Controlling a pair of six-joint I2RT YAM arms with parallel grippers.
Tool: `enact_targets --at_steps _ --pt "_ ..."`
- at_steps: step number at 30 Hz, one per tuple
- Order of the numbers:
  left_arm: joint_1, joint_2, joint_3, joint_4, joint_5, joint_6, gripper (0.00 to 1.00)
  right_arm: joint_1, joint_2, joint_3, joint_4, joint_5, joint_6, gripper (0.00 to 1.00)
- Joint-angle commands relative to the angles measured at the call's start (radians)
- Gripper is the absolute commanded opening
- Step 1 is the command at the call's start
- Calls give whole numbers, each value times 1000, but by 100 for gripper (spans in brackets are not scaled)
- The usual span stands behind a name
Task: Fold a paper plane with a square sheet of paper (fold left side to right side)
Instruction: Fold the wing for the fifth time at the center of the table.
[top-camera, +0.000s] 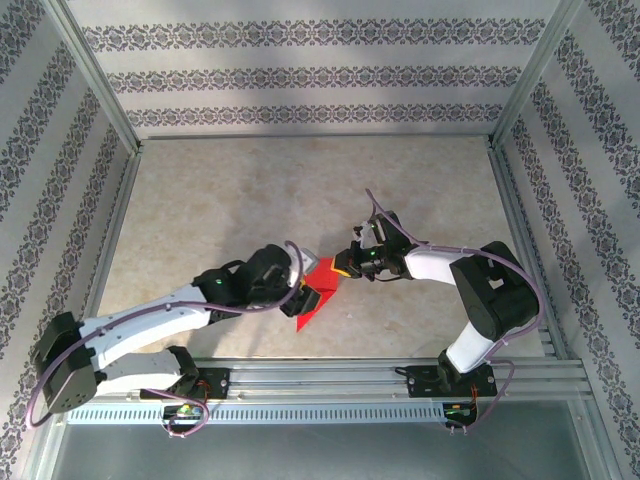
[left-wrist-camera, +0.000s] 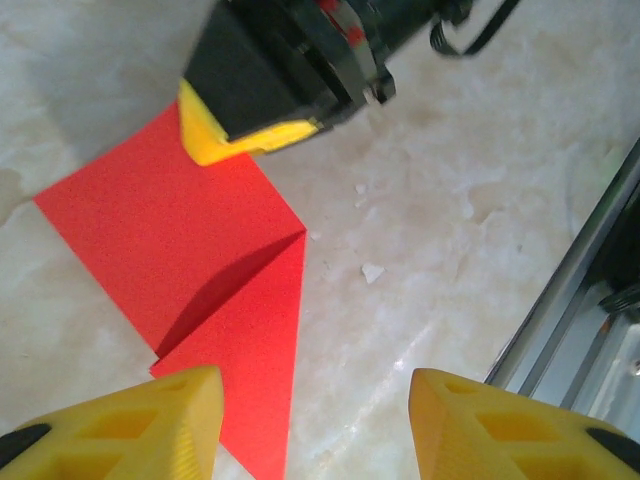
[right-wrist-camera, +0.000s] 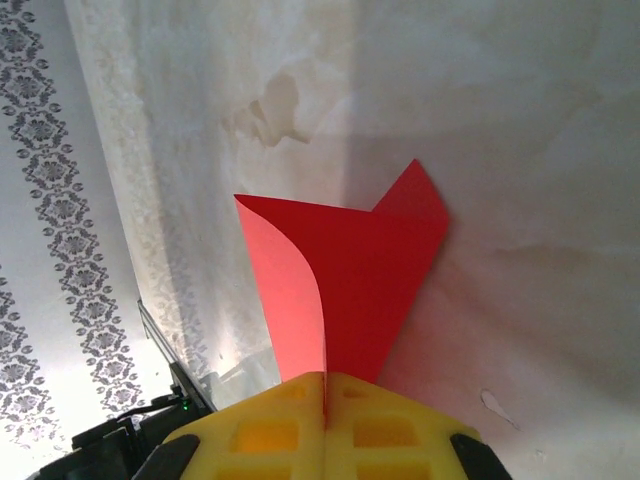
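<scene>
**While my right pincer (right-wrist-camera: 325, 388) nips the square sheet of thin bright red paper (right-wrist-camera: 360, 270), my left pincer (left-wrist-camera: 315, 405) waits open**

Because a fold wants one side raised while the rest stays down, I work low over the pale, marbled tabletop (top-camera: 300, 180), close to its near edge and between my two arms. The sheet lies there mostly flat, reaching from my left pincer across to the right one. Its outline is not a plain square. A diagonal crease runs across it and a triangular flap tapers to a point on the near side. In my right wrist view, one layer curls up off the surface like a page half turned.

That raised edge runs straight into my right pincer, whose yellow fingertips (right-wrist-camera: 270, 430) are pressed together on it. I judge I hold it this way to carry that side across. My left pincer stands about half open around nothing, with one finger over the sheet's pointed end. Whether it touches the paper I cannot tell. It looks placed to press the crease down.
</scene>
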Motion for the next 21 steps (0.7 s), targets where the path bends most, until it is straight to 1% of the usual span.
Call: enact_targets --at_steps 1,7,10,15,21 --pt "-70 75 53 -102 -150 35 53 -6 -30 33 -70 33 11 0" --pt "-173 239 151 -152 -263 45 57 -14 -41 30 -82 43 13 0" --pt "-208 322 197 -178 -309 42 58 -18 -44 30 -82 46 12 0" --pt "-236 424 250 -225 -414 22 59 -28 -38 30 -80 39 13 0" --pt "-245 504 283 -249 -462 9 59 -35 -32 33 -79 32 12 0"
